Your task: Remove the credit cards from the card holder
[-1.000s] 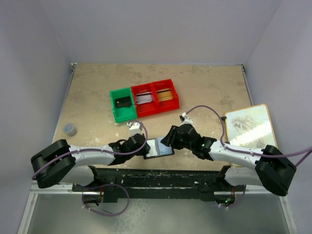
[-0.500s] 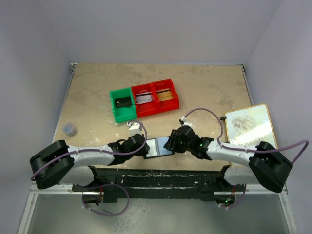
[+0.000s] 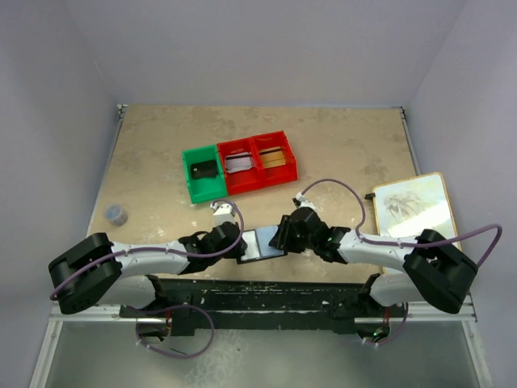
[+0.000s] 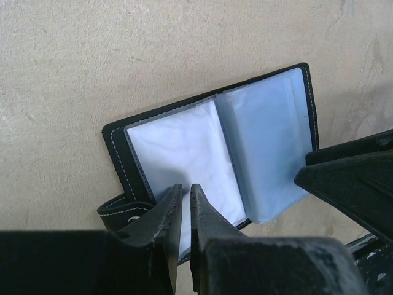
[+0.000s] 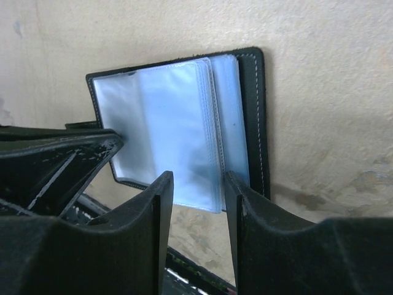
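Two grippers at the card holder (image 4: 215, 141): my left gripper (image 4: 183, 187), nearly closed, pins it; my half-open right gripper (image 5: 198, 178), straddling its edge, may drag it loose.

Overhead view: fixed high behind the arms, looking down on the whole table (image 3: 339, 145). Wrist views: close, low, facing each other across the open wallet (image 4: 202, 141), which all three share.

I have the flat black folding card holder (image 3: 260, 245) lying open on the beige stone-look table (image 3: 347, 149) near its front edge, with the left gripper (image 3: 241, 250) on its left side and the right gripper (image 3: 279, 239) on its right. Behind it stand a green plastic bin (image 3: 192, 194) and, rightward, two red plastic bins (image 3: 256, 164), a thin plastic credit card (image 3: 238, 163) in each.
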You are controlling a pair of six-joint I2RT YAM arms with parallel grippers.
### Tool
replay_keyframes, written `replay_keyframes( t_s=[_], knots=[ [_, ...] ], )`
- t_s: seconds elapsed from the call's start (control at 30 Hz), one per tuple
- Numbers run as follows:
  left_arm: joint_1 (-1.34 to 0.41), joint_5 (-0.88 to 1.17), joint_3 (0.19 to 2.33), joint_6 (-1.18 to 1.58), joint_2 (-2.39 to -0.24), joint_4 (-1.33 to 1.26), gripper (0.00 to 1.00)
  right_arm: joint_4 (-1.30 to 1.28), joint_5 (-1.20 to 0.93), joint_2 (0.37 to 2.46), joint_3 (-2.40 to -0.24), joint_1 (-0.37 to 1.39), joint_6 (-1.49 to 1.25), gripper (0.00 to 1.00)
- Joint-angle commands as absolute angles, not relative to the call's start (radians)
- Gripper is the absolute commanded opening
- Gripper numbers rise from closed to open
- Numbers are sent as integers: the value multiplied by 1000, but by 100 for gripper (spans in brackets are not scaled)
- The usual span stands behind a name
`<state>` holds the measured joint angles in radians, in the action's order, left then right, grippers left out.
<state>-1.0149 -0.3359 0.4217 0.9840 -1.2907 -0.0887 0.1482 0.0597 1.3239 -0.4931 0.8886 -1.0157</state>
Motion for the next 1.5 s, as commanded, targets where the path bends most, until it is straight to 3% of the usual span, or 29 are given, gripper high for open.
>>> replay_keyframes(
  t_s=[0.0, 0.6, 1.47],
  knots=[
    [-1014, -332, 442, 966, -1287, -90, 8, 280, -16, 1303, -467, 887, -1018, 41],
    [-1014, -354, 408, 980, -1247, -91, 8, 618, -100, 1382, -437, 888, -1106, 42],
    [-1014, -692, 370, 1112, -913, 267, 9, 680, -201, 1516, -588, 890, -1067, 43]
  ],
)
